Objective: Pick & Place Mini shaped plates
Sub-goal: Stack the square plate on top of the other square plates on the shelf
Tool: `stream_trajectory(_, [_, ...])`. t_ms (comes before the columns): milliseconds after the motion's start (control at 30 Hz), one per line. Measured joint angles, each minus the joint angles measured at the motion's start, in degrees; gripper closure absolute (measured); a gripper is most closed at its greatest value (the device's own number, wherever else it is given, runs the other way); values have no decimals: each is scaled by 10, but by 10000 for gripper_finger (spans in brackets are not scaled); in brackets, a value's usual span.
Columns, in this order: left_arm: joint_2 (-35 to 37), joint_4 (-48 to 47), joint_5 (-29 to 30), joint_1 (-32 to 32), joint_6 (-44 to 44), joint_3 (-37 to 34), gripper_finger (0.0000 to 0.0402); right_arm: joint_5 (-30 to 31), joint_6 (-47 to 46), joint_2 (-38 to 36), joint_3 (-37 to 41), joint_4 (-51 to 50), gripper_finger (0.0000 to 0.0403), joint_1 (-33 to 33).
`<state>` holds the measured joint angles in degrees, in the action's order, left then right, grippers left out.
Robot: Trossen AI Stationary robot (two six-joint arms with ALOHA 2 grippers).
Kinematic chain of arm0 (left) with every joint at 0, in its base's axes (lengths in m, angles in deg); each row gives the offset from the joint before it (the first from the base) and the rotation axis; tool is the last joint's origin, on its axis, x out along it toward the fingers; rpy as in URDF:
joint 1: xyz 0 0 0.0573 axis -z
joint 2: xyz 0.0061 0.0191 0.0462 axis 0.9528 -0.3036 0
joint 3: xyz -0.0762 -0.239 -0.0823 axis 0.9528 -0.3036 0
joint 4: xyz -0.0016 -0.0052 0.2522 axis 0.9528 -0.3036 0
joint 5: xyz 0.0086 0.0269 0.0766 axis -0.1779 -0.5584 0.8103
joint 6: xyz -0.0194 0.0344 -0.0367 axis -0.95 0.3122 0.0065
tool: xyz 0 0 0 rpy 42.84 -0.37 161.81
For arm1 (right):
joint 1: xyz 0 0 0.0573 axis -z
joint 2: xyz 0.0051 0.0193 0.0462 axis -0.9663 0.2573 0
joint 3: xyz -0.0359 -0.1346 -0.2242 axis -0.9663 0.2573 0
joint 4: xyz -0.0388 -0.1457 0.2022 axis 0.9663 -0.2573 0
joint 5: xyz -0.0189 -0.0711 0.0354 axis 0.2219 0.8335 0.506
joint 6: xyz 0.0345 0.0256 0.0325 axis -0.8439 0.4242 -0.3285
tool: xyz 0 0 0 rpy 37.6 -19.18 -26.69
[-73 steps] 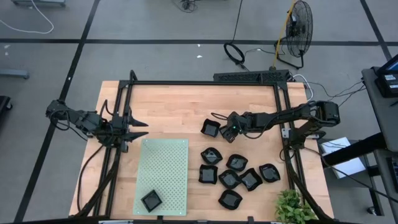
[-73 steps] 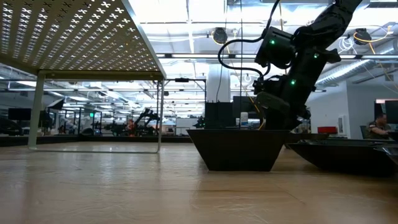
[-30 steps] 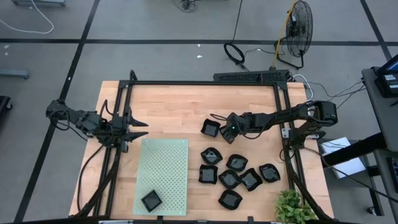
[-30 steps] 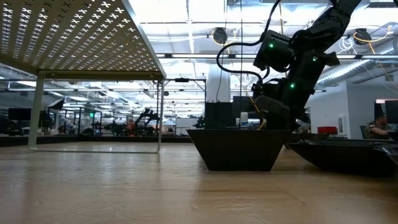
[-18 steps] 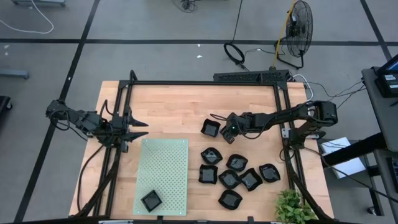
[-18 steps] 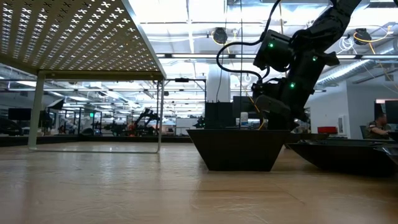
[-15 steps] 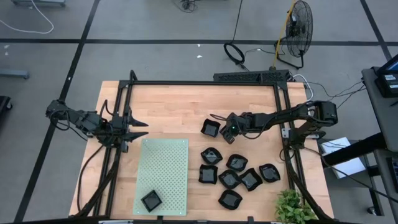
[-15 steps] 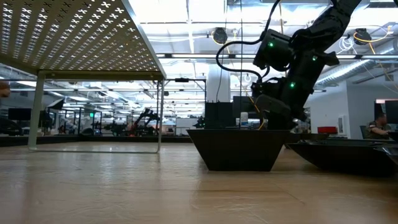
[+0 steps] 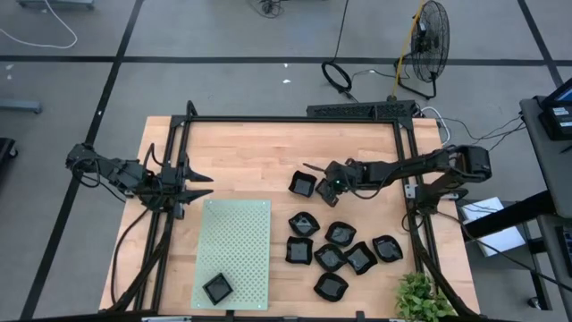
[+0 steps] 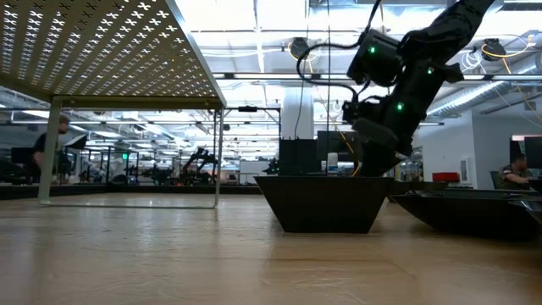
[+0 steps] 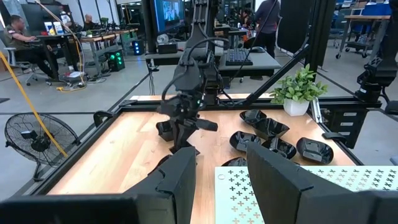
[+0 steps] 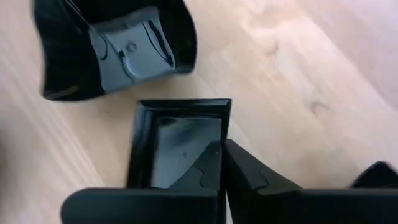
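Several glossy black mini plates [image 9: 335,255] lie in a cluster right of the pale green mat [image 9: 234,241]. One plate [image 9: 217,288] rests flat on the mat's near end. A wavy-edged plate [image 12: 115,50] sits beside a square plate [image 12: 177,146]. My right gripper [image 12: 222,163] is shut on the square plate toward the far side of the cluster [image 9: 328,190]. My left gripper [image 11: 227,180] stands open near the left edge [image 9: 198,186], touching nothing. My right gripper pinches one side wall of the square plate [image 12: 226,127] between its two fingers, one inside the dish and one outside. The fingers slant down from the table's right. Whether the plate is clear of the table, I cannot tell.
A black frame [image 9: 295,120] rails the table's far, left and right sides. A potted plant [image 9: 420,300] stands at the near right corner. Bare wood [image 9: 250,156] lies between the mat and the far rail. In the low view one plate [image 10: 322,203] stands close on the table.
My right arm's wrist has risen a little and tipped, as the low view shows. The plate standing close in that view has stayed on the table.
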<state>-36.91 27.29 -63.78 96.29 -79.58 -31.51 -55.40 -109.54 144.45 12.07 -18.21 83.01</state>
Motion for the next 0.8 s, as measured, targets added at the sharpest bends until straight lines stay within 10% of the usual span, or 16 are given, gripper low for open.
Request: stream_trajectory(800, [0, 0, 0, 0, 0, 0, 254, 30, 126, -101, 0, 135, 402, -2])
